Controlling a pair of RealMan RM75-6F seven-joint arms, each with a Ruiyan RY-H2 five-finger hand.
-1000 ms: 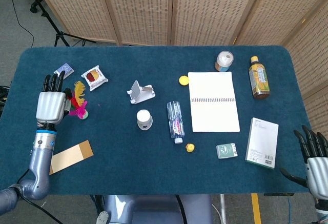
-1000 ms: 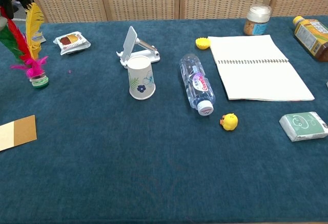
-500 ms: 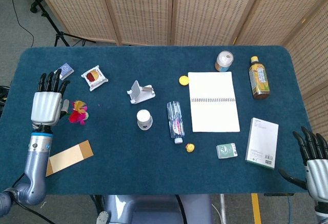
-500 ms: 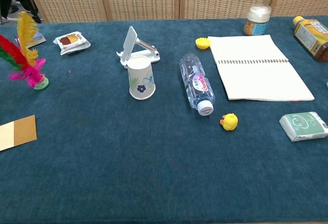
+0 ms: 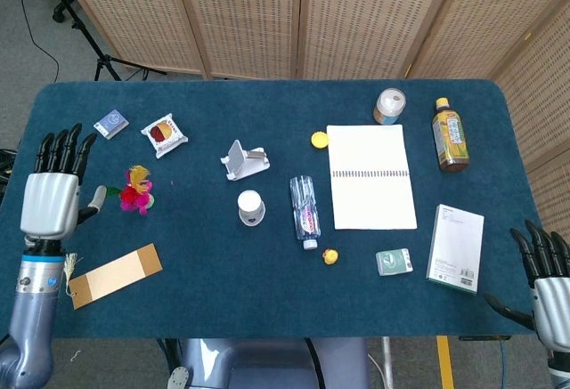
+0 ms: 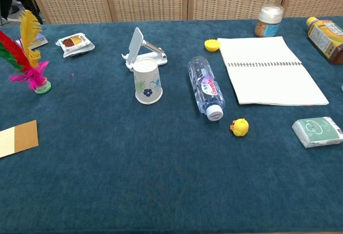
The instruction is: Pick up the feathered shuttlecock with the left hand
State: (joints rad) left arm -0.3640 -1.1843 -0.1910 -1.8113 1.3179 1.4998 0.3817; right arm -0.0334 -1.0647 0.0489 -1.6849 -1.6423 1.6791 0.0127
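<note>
The feathered shuttlecock (image 5: 135, 192) stands on the blue table at the left, with red, yellow, green and pink feathers rising from a small green base (image 6: 42, 88). My left hand (image 5: 52, 196) hovers off to its left, fingers spread and holding nothing, clear of the feathers; the chest view does not show it. At the table's near right corner my right hand (image 5: 547, 284) is also open and holds nothing.
A brown card (image 5: 114, 274) lies near the front left edge. A snack packet (image 5: 164, 133) and a small blue packet (image 5: 110, 122) sit behind the shuttlecock. Phone stand (image 5: 242, 160), paper cup (image 6: 147, 80), water bottle (image 6: 206, 88), notebook (image 5: 370, 176) and toy duck (image 6: 239, 127) fill the middle.
My left hand has let go of the shuttlecock and drawn back to the left. The shuttlecock now stands free on the table, its feathers upright.
</note>
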